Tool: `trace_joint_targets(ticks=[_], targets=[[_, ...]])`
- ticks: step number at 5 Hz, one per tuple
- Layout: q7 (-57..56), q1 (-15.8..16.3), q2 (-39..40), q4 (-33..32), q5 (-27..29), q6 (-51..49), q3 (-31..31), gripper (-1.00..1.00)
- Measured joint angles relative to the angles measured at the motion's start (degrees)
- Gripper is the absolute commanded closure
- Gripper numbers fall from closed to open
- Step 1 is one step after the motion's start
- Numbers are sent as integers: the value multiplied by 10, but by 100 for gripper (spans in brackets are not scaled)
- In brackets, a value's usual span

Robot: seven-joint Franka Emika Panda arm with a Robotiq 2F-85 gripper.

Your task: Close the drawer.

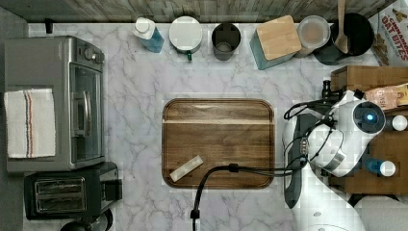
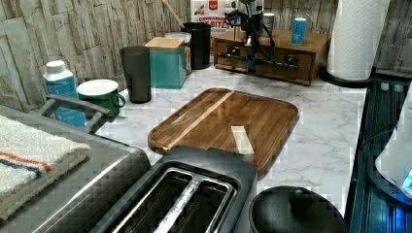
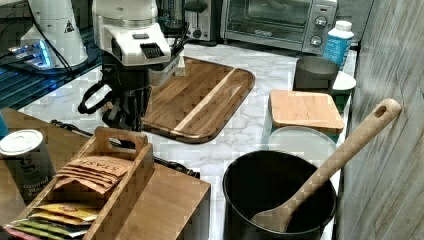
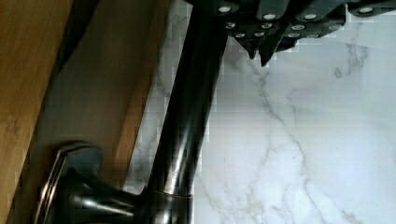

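The drawer sits in the low wooden box at the far end of the counter in the left view, with its black bar handle running across the front. My gripper hangs down right at that handle. In the wrist view the handle runs along the shaded drawer front, and my gripper is on the counter side of the bar, fingertips together with nothing between them. In the right view my gripper reaches down just in front of the handle. How far the drawer stands out I cannot tell.
A dark wooden tray with a small pale block fills mid-counter, and a black cable crosses it. A tea-bag holder and cans stand on the box top. A paper towel roll and a black pot flank the box.
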Motion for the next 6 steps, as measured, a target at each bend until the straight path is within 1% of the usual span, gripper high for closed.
trace_joint_targets(ticks=[2,6], targets=[[0,11,1,-1,-2,1,-9,100],[0,14,1,0,-1,2,-12,100]])
